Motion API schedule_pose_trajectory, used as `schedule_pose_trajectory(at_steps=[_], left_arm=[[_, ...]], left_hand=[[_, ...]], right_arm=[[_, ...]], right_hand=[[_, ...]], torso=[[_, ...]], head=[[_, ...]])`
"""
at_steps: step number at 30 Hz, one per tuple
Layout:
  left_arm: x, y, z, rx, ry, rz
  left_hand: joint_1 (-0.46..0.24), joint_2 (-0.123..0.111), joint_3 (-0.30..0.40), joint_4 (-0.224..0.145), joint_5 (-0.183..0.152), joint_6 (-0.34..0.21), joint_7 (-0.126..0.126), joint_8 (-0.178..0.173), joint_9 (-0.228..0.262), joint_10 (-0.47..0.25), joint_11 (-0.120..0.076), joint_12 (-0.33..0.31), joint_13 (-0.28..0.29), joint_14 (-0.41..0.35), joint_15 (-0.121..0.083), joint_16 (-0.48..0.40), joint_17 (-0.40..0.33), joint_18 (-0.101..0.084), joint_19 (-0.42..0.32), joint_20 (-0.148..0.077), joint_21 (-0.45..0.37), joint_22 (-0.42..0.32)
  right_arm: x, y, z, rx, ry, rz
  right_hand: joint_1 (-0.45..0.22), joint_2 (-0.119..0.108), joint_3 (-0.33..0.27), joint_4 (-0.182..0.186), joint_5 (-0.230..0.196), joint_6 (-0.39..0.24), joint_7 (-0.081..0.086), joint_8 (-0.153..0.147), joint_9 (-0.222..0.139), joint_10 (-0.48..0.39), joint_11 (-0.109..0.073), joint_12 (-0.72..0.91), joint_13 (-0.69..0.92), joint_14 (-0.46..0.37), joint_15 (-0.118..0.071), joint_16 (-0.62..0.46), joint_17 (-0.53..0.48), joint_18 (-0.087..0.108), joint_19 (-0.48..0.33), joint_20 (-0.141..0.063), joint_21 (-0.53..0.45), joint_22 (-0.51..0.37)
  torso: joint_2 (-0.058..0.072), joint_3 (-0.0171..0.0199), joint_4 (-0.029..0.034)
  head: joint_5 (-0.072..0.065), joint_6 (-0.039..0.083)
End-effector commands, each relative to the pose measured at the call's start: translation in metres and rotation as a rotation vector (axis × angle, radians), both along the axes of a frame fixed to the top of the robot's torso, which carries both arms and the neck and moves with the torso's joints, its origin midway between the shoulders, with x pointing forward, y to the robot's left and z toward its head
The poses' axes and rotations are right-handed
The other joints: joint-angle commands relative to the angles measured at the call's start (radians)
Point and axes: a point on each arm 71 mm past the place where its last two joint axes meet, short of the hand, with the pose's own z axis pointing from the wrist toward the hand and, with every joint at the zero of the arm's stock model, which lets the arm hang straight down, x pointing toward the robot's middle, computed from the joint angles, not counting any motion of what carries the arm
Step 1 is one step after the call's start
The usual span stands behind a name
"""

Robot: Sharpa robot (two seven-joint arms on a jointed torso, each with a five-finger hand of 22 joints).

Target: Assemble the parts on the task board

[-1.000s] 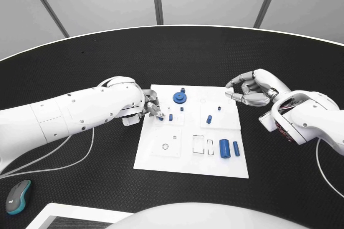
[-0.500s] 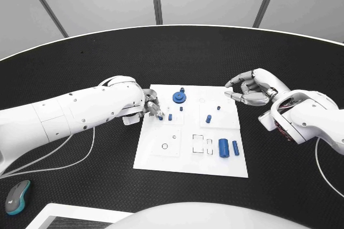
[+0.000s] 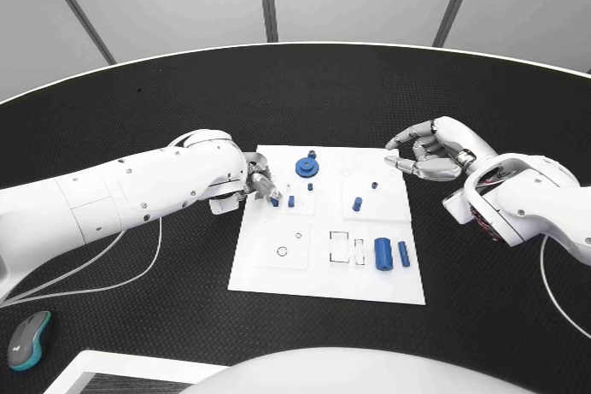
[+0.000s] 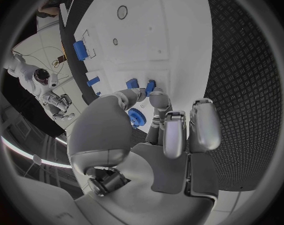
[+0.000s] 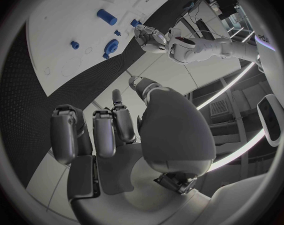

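Centrally on the black table (image 3: 148,95) lies the task board (image 3: 326,279). Off its right edge the right hand (image 3: 429,153) hovers, fingers curled on nothing. At its left edge the left hand (image 3: 256,182) pinches a small blue part (image 4: 149,87), seen plainly from the left wrist.

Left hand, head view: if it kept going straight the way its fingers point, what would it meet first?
Probably the task board or the small blue peg standing on it, by the left hand and the blue part at its fingertips. Height is unclear, so which of the two comes first can't be told.
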Motion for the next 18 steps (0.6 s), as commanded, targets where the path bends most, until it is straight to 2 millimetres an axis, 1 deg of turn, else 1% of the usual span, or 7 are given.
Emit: schedule_pose_trajectory(at_steps=[1,12,15,18], left_arm=[[0.0002,0.0007,-0.0003,0.003,0.002,0.002],[0.0005,0.0027,-0.0009,0.010,0.010,0.006],[0.0005,0.0028,-0.0010,0.010,0.012,0.007],[0.0004,0.0030,-0.0011,0.009,0.013,0.007]], left_hand=[[-0.008,-0.005,0.009,-0.018,-0.001,-0.002,-0.013,0.000,-0.002,-0.003,-0.006,-0.005,-0.005,0.095,-0.004,0.006,0.228,-0.008,0.008,-0.003,0.003,0.003],[-0.018,-0.016,-0.021,0.000,-0.001,0.009,-0.017,0.000,-0.008,-0.004,-0.010,-0.013,-0.019,0.095,-0.008,0.006,0.229,-0.009,0.011,-0.006,0.006,0.010],[-0.029,-0.025,-0.052,0.019,-0.001,0.017,-0.019,-0.001,-0.013,-0.003,-0.012,-0.016,-0.025,0.095,-0.009,0.006,0.228,-0.010,0.013,-0.008,0.007,0.013],[-0.034,-0.030,-0.074,0.033,-0.001,0.021,-0.019,-0.002,-0.016,-0.003,-0.012,-0.018,-0.029,0.095,-0.010,0.006,0.228,-0.010,0.014,-0.008,0.007,0.015]], right_arm=[[-0.0001,-0.0001,0.0000,0.000,0.000,0.000],[-0.0002,-0.0006,0.0002,0.000,-0.001,-0.002],[-0.0003,-0.0007,0.0002,0.000,-0.002,-0.003],[-0.0003,-0.0008,0.0003,0.001,-0.002,-0.003]], right_hand=[[0.008,-0.003,-0.001,0.005,0.003,-0.006,-0.001,0.004,0.001,0.001,-0.001,-0.002,0.074,0.076,-0.010,-0.002,0.151,0.017,0.053,-0.005,-0.006,0.172],[0.007,-0.003,-0.001,0.006,0.003,-0.007,-0.001,0.004,0.001,0.001,0.000,-0.003,0.074,0.076,-0.010,-0.002,0.151,0.017,0.053,-0.005,-0.006,0.172],[0.007,-0.003,-0.001,0.006,0.003,-0.007,-0.001,0.004,0.001,0.001,0.000,-0.003,0.074,0.076,-0.010,-0.002,0.151,0.017,0.053,-0.005,-0.006,0.172],[0.007,-0.003,-0.001,0.006,0.003,-0.007,-0.001,0.004,0.001,0.001,0.000,-0.003,0.074,0.076,-0.010,-0.002,0.151,0.017,0.053,-0.005,-0.006,0.172]], torso=[[0.001,-0.0012,0.0010],[0.000,-0.0012,0.0006],[0.000,-0.0016,0.0013],[0.000,-0.0011,0.0010]], head=[[-0.001,-0.001],[0.000,-0.003],[0.000,-0.004],[0.001,-0.004]])
